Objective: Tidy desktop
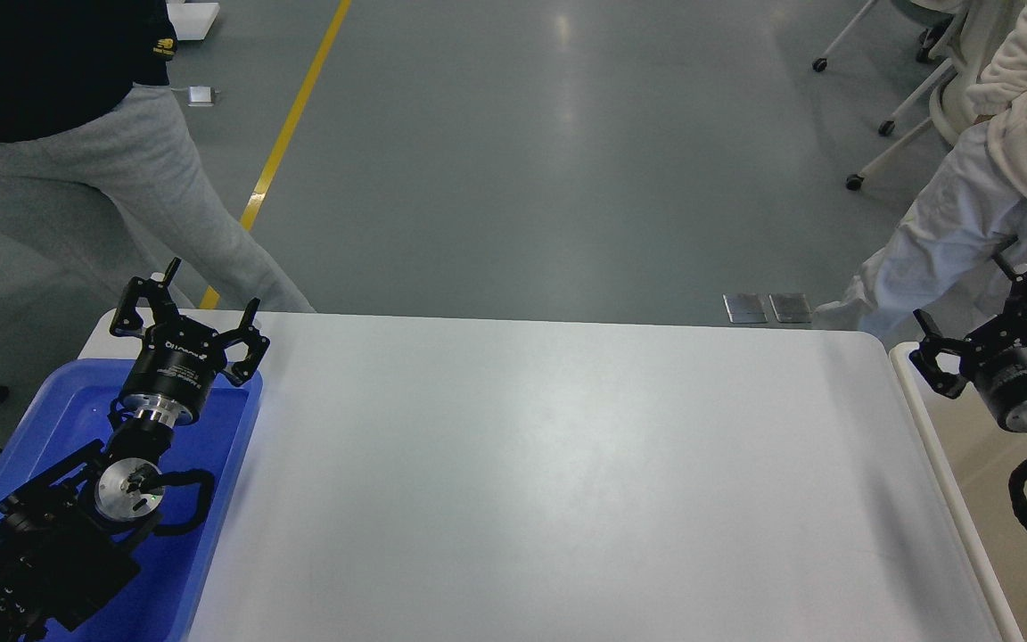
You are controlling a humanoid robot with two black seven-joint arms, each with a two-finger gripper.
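The desktop [549, 481] is a large white tabletop with rounded corners, and nothing lies on its bare surface. My left gripper [190, 308] is open and empty, held above the far end of the blue tray at the table's left edge. My right gripper [986, 312] is open and empty, raised above the far left corner of the beige bin at the table's right edge.
A blue plastic tray [228, 446] sits on the left of the table under my left arm. A beige-white bin [932, 437] stands at the right. One person [77, 152] stands beyond the far left corner, another [968, 214] beyond the far right.
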